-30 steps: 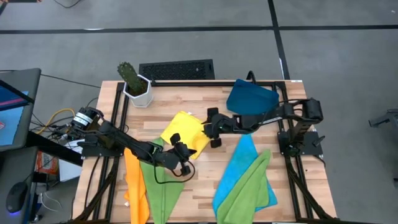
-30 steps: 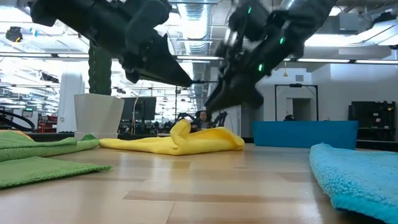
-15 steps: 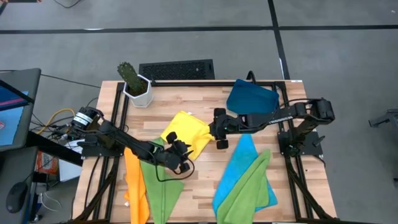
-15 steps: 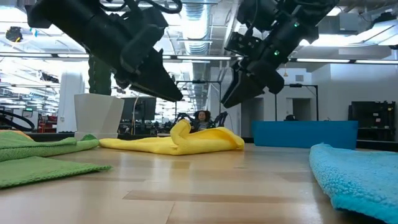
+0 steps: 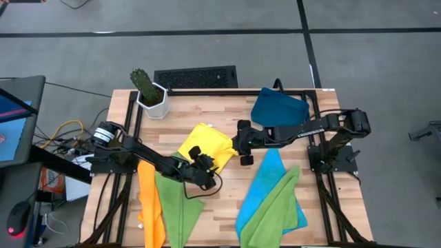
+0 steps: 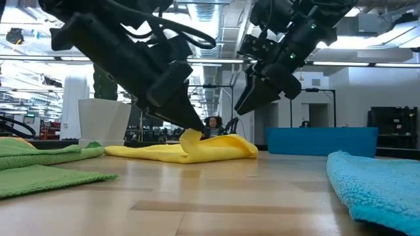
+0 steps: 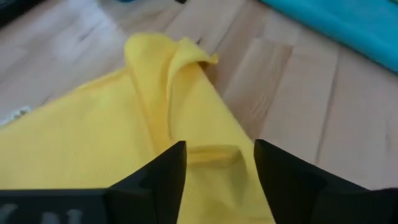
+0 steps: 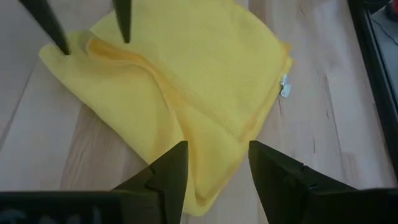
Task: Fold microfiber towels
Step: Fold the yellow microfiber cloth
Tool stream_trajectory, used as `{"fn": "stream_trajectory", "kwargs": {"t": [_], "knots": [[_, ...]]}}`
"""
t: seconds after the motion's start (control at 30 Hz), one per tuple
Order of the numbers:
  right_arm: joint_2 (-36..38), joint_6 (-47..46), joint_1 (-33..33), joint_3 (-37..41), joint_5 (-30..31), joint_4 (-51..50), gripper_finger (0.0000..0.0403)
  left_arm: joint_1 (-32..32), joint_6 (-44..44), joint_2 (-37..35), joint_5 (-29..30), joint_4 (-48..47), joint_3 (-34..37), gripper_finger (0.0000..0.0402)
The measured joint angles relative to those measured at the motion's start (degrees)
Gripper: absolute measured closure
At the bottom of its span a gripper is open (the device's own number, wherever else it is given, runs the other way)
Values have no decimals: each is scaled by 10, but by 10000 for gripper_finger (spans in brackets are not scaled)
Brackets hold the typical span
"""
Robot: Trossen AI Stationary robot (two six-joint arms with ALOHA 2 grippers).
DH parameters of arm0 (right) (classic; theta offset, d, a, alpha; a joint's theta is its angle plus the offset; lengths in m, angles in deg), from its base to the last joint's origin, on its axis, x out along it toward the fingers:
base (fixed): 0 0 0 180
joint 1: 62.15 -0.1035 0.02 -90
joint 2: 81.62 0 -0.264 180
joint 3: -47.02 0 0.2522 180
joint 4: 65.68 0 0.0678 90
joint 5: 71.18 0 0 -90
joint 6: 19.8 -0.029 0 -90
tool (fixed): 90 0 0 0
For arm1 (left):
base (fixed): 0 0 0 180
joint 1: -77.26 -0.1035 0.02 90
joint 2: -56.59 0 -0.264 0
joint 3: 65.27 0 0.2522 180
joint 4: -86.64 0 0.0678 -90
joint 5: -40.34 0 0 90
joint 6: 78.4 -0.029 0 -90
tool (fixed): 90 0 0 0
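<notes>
Since 1 second ago, the left hand [image 5: 204,162] is opened and lowered onto the half-folded yellow towel [image 5: 207,141] at mid-worktop; the right hand [image 5: 242,142] hangs open, empty. 4 towels seem left unfolded.

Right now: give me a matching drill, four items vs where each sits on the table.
Items:
1 yellow towel
2 orange towel
3 dark-blue tray
4 cactus pot

Places:
A far left corner of the table
B far right, behind the right arm
C middle, between both grippers
D near left edge, beside a green towel

Pairs: 1-C, 2-D, 3-B, 4-A
</notes>
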Motion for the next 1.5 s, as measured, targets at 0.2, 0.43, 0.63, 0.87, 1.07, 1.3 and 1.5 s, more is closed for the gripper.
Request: {"fn": "stream_trajectory", "kwargs": {"t": [0.2,0.43,0.63,0.87,1.07,1.3,1.5], "knots": [[0,0,0,0,0,-6,210,-1,-4,0,-18,-12,-3,285],[0,-5,0,0,-1,-8,210,-1,7,0,-23,-18,-3,328],[0,-15,0,0,-12,-9,210,-2,25,0,-15,-36,-3,375],[-23,-19,-4,2,-40,-10,210,-2,39,-1,4,-53,-3,398],[-56,-16,-4,2,-30,1,210,-1,56,-9,9,-93,-3,400],[-50,-14,-3,1,-29,-1,210,-1,69,-14,21,-122,-3,401],[-45,-14,-16,1,-28,-29,210,-1,70,-14,25,-140,-3,401]]}}
